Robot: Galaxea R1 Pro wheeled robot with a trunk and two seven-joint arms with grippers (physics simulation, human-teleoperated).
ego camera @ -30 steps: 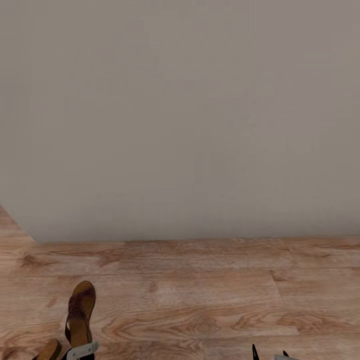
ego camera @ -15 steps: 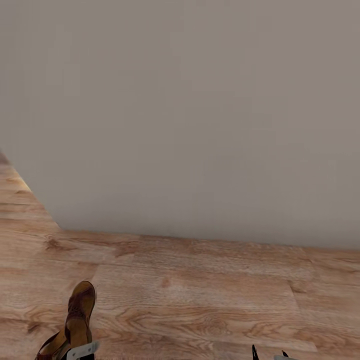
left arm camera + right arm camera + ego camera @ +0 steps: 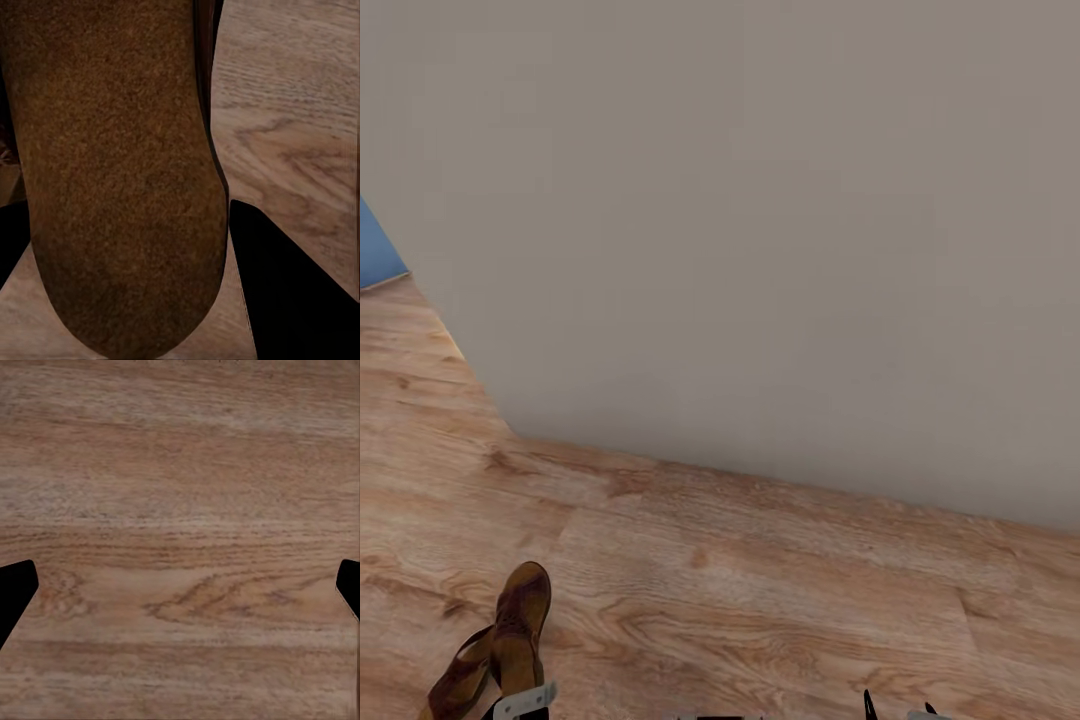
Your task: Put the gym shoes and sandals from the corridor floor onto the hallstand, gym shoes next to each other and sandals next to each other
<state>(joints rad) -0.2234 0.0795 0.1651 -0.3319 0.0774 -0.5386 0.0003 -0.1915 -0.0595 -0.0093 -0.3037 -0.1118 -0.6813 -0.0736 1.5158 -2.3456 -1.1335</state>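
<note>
My left gripper [image 3: 520, 698] is shut on a brown sandal [image 3: 525, 615], holding it above the corridor floor [image 3: 760, 600] at the lower left of the head view. In the left wrist view the sandal's tan suede sole [image 3: 120, 172] lies between the black fingers [image 3: 289, 300]. A darker brown strapped piece [image 3: 460, 682] hangs beside it; I cannot tell whether it belongs to the same sandal or is the second one. The right gripper [image 3: 900, 710] is open, and its wrist view has bare planks between the fingertips [image 3: 15, 589]. The gym shoes and the hallstand are out of view.
A plain grey-beige wall [image 3: 760, 220] fills most of the head view and meets the floor along a slanted line. Its corner [image 3: 510, 432] lies to the left, with more floor beyond it and a blue surface [image 3: 375, 250] at the far left edge.
The camera has turned: the wall's corner has shifted right and up in the picture, and a blue surface has come into view at the left. The sandal stays in my left gripper.
</note>
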